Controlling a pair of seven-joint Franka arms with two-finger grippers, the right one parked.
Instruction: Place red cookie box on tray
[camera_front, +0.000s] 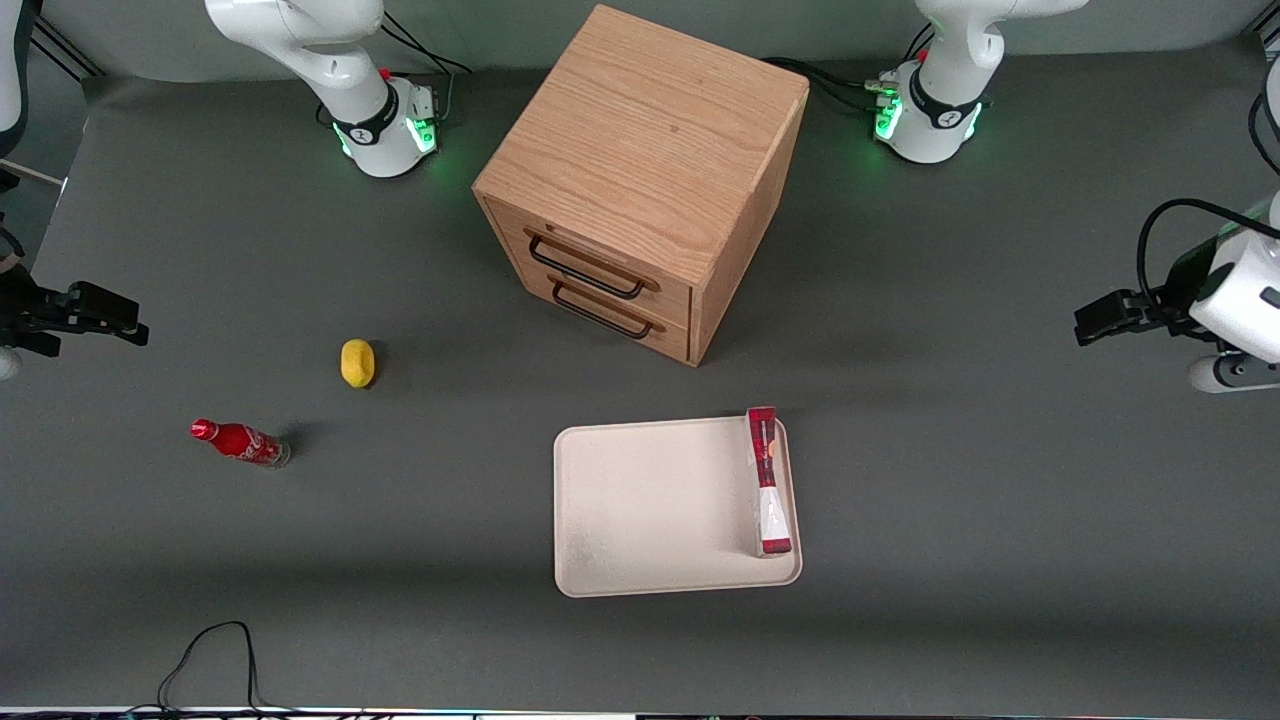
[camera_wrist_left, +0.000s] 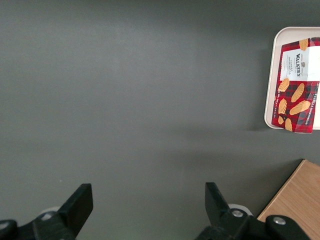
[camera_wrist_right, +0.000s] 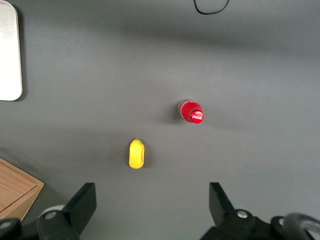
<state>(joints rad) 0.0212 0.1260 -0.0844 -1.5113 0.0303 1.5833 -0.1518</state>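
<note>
The red cookie box rests on the cream tray, along the rim at the working arm's end; its narrow side shows from the front. In the left wrist view the red cookie box shows its tartan face with biscuit pictures, inside the tray's rim. My left gripper hovers well away from the tray, toward the working arm's end of the table. There the gripper is open, with only bare grey tabletop between its fingers.
A wooden two-drawer cabinet stands farther from the front camera than the tray. Toward the parked arm's end lie a yellow lemon-like object and a small red cola bottle. A black cable loops near the table's front edge.
</note>
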